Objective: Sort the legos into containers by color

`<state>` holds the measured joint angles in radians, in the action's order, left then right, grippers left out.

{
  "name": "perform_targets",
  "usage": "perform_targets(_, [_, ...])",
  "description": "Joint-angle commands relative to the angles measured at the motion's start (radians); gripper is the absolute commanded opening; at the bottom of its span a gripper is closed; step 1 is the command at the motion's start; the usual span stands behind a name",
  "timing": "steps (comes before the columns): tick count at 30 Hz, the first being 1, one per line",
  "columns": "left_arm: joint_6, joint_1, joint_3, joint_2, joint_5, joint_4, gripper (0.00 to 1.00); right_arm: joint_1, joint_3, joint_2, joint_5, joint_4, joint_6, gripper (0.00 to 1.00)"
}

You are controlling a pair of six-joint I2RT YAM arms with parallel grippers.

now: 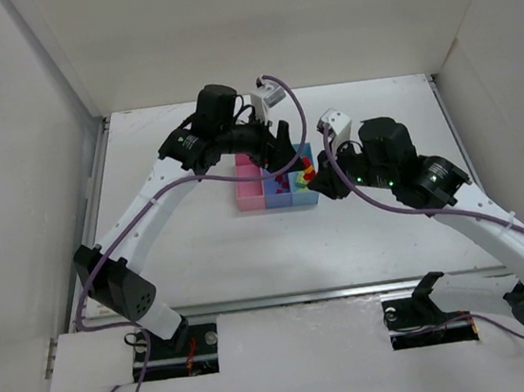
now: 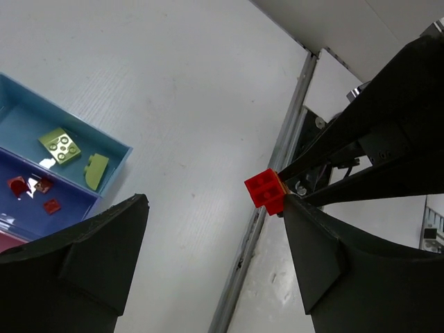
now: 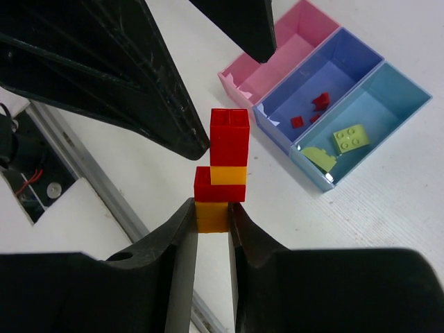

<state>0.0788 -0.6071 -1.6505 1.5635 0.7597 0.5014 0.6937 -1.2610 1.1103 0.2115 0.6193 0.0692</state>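
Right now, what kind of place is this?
Probably a robot lab test cell: a white table boxed in by plain white panels, left arm and right arm mounted at its near edge, only bins and a lego stack as props.

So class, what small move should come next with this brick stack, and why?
Probably the open left gripper closes on the stack's top red brick to pull it off: the right gripper pinches the bottom orange brick, and red pieces lie in the medium blue bin.

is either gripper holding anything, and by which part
The right gripper pinches the red and orange-yellow lego stack by its bottom orange-yellow brick. The left gripper is open, holding nothing.
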Motion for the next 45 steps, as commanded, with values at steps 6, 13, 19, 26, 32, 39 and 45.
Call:
perform_targets(6, [0.053,0.000,-0.080,0.012,0.013,-0.058,0.67,0.007,0.003,-0.003,-0.009,-0.064,0.017,0.05])
perform_targets(13, [0.053,0.000,-0.037,0.012,0.023,-0.058,0.58,0.007,0.003,-0.003,-0.027,-0.064,0.026,0.04])
perform_targets(19, [0.032,0.000,-0.037,0.023,-0.026,-0.035,0.61,0.007,0.003,0.032,-0.066,-0.064,0.026,0.04])
perform_targets(26, [0.003,0.036,-0.049,0.023,-0.062,-0.017,0.64,0.007,0.049,0.059,-0.086,-0.052,0.058,0.03])
perform_targets(32, [-0.048,0.075,-0.040,0.014,-0.103,0.025,0.64,0.007,0.049,0.069,-0.086,-0.052,0.076,0.03])
perform_targets(39, [-0.111,0.093,-0.040,-0.020,-0.151,0.035,0.64,0.007,0.018,0.100,-0.077,-0.052,0.095,0.03])
perform_targets(45, [-0.122,0.141,-0.012,-0.062,-0.197,0.054,0.64,-0.025,-0.044,0.134,0.127,-0.075,0.171,0.02])
